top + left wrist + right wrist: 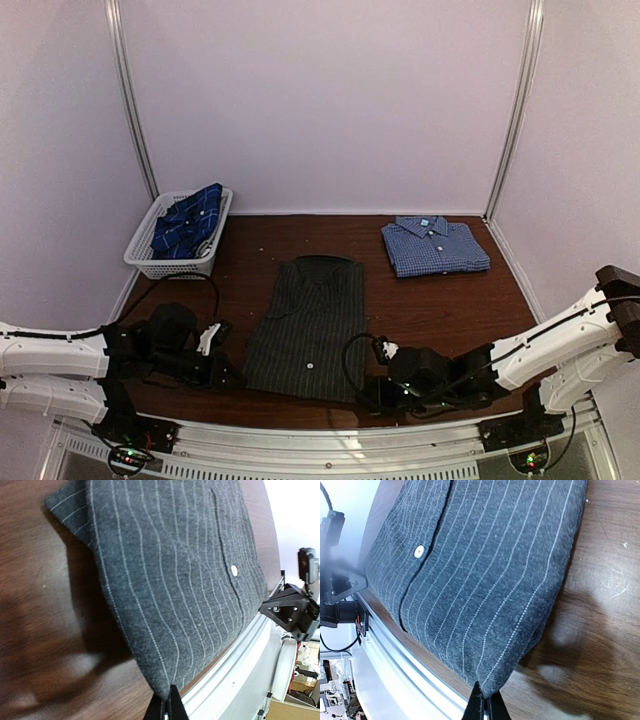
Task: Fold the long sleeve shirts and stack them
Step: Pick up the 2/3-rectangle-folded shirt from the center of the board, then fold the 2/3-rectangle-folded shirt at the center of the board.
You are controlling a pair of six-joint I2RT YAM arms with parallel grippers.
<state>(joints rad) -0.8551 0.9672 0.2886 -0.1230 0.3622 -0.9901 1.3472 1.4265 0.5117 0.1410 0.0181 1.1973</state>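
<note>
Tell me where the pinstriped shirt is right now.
Top view: the charcoal pinstriped shirt lies flat at the near centre of the table, its near corners pinched by the left gripper and right gripper.

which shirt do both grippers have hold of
The charcoal pinstriped shirt, front centre: left gripper and right gripper each pinch a near corner. The blue check shirt and navy plaid shirt lie untouched.

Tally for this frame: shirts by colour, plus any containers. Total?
charcoal pinstripe shirt: 1
blue-and-white check shirt: 1
navy plaid shirt: 1
white mesh basket: 1
Total: 4 (3 shirts, 1 basket)
</note>
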